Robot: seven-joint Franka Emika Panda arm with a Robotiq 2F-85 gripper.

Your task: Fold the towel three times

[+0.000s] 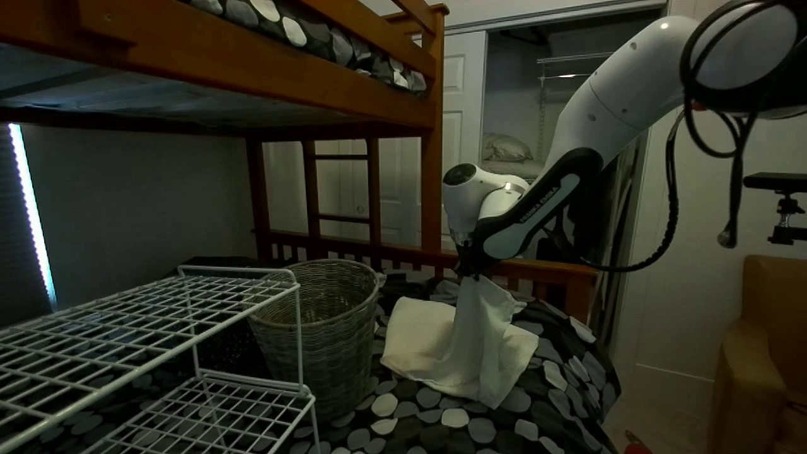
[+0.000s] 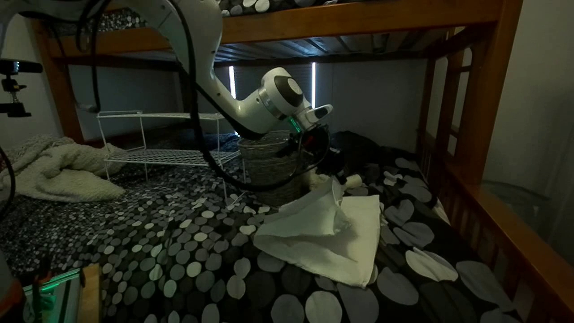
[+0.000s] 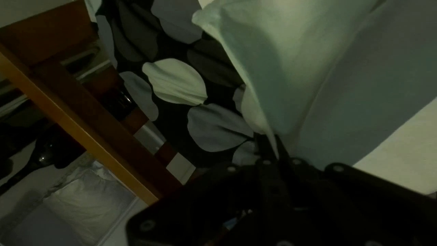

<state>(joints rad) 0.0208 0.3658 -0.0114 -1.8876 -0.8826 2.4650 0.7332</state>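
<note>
Towel [image 3: 317,58], cream and rumpled, is pinched between the fingers of the gripper [image 3: 273,145], which stand pressed close together with just a thin bit of cloth caught at the tips. From there it drapes down and spreads over the black, dotted bed cover [image 2: 193,278]. Nearest obstacle is the wicker basket [image 1: 334,359], upright near the towel in both exterior views. Next to it, a white two-tier wire rack [image 1: 157,318] hides part of its side. Beyond the gripper runs a low wooden rail [image 1: 548,269]. Farther off, a fluffy cream blanket [image 2: 63,175] lies past the rack.
</note>
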